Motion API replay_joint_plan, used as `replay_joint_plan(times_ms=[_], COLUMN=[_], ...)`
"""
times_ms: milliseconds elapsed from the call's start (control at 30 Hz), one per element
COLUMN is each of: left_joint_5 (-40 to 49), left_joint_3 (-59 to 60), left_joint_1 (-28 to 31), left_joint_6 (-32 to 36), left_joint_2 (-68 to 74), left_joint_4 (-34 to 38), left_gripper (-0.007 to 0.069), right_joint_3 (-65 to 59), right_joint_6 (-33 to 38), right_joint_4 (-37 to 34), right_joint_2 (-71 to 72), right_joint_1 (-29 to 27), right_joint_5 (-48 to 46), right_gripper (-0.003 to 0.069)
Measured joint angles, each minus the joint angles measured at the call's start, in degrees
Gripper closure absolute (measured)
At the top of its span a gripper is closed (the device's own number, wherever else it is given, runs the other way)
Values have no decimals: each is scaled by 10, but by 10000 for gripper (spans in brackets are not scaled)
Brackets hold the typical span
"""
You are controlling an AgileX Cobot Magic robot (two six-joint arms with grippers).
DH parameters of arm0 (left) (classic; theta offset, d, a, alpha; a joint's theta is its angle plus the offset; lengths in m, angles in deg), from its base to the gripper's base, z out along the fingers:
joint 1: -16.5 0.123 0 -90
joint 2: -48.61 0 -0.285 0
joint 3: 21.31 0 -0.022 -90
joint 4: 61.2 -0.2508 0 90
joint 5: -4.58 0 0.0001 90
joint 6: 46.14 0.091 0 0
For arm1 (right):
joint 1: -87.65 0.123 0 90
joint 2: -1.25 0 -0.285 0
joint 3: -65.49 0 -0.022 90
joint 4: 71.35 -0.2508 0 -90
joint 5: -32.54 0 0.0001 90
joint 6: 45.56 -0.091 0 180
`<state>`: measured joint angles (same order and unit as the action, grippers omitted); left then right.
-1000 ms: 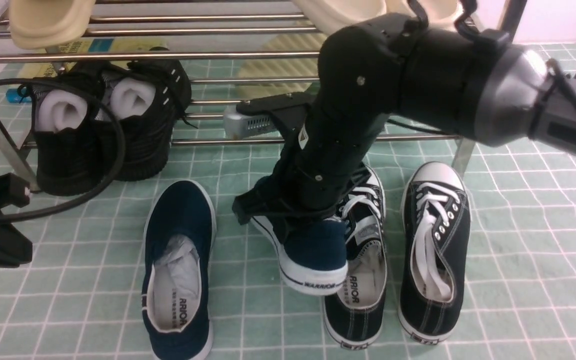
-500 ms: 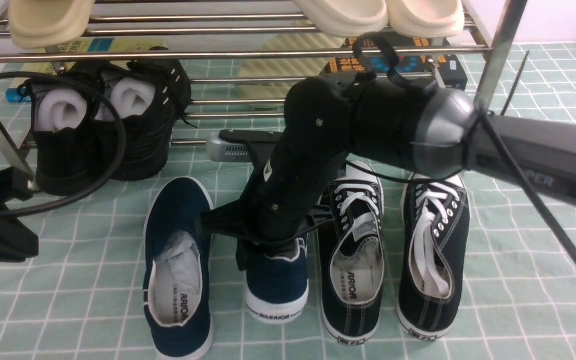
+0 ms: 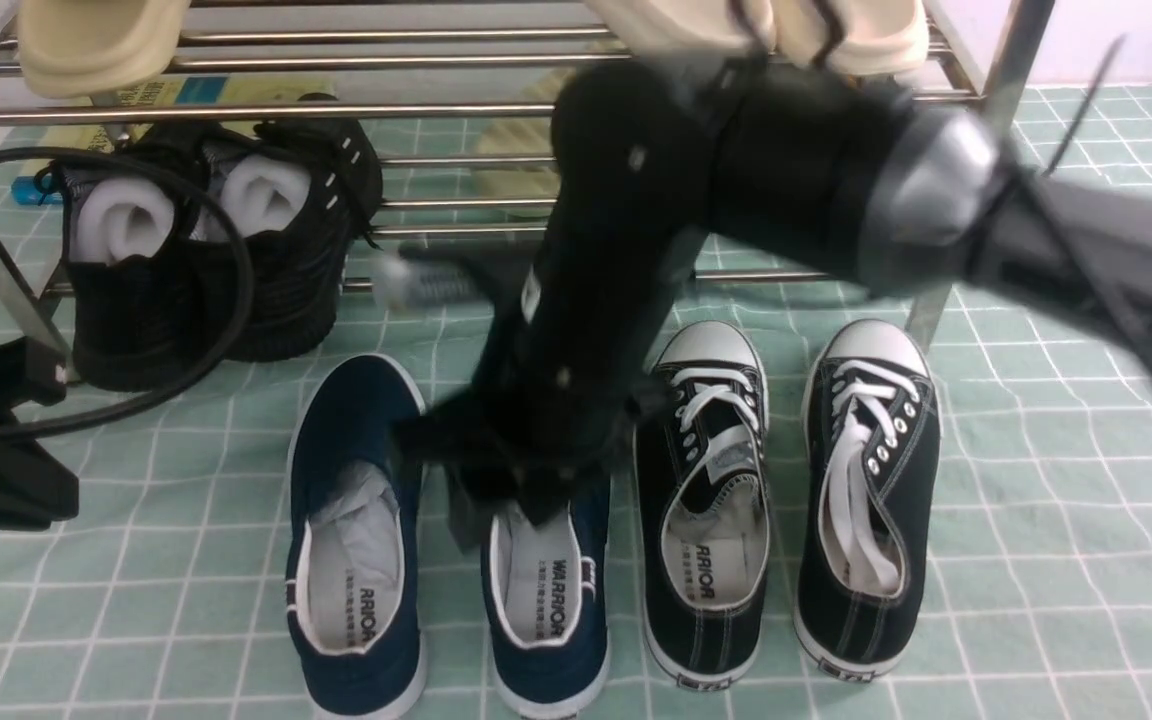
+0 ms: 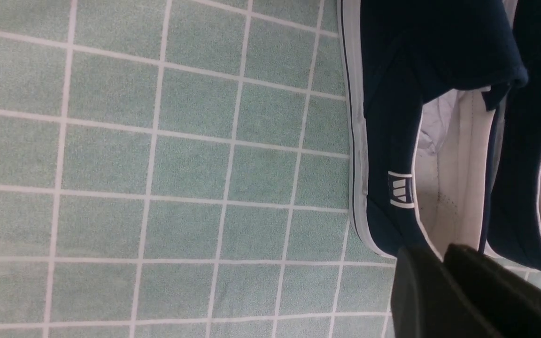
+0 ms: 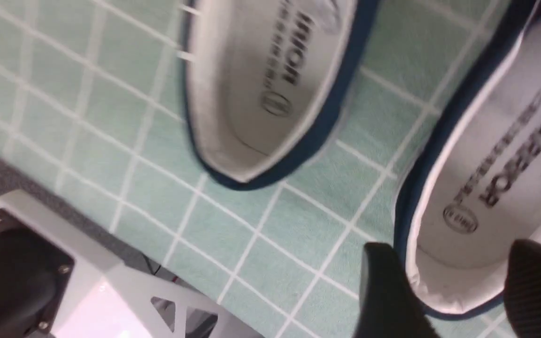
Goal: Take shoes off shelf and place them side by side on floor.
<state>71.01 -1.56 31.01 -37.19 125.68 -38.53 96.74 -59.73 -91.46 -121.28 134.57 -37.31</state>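
Note:
Both navy-blue slip-on shoes lie flat on the green checked floor, toes toward the chrome shelf. The left shoe holds paper stuffing. The right shoe lies close beside it, its white lining showing. My right gripper hovers, blurred, over the right shoe's opening. In the right wrist view this gripper is open, its fingers spread to either side of that shoe's heel; the other shoe lies beyond. My left gripper is shut and empty, above the floor well to the left of the left shoe.
Two black lace-up sneakers lie right of the navy pair. Black knit shoes with foam rolls sit on the shelf's lower tier, cream slippers on the upper tier. A black cable loops at the left.
The right arm swung the second navy shoe left, lowered it from tilted to flat beside the first, and let go. The left arm has hardly moved.

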Motion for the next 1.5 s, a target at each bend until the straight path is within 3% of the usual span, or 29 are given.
replay_joint_plan(times_ms=[133, 300, 400, 600, 667, 733, 767, 800, 867, 967, 1133, 1500], left_joint_5=[6, 12, 12, 12, 10, 7, 7, 7, 7, 7, 6, 5], left_joint_3=[0, 0, 0, 0, 0, 0, 0, 0, 0, 0, 0, 0], left_joint_1=[0, 0, 0, 0, 0, 0, 0, 0, 0, 0, 0, 0], left_joint_6=[0, 0, 0, 0, 0, 0, 0, 0, 0, 0, 0, 0], left_joint_2=[0, 0, 0, 0, 0, 0, 0, 0, 0, 0, 0, 0], left_joint_4=[-2, -3, -3, -3, -3, -3, -3, -3, -3, -3, -6, -45], left_gripper=[522, 517, 518, 516, 516, 515, 514, 510, 507, 507, 503, 498], right_joint_3=[11, 1, -42, -191, -253, -391, -403, -506, -609, -703, -765, -772], right_joint_6=[36, 65, 73, 72, 68, 66, 66, 66, 66, 66, 66, 65], right_joint_4=[0, 18, 70, 187, 211, 240, 241, 252, 262, 264, 266, 267], right_joint_2=[57, 166, 287, 485, 539, 638, 645, 703, 755, 790, 800, 803], right_joint_1=[0, 0, 0, 0, 0, 0, 0, 0, 0, 0, 0, 0], right_joint_5=[-6, -12, -16, -15, 13, 143, 155, 271, 388, 486, 563, 573], right_gripper=[307, 432, 557, 669, 673, 674, 674, 674, 674, 671, 670, 663])
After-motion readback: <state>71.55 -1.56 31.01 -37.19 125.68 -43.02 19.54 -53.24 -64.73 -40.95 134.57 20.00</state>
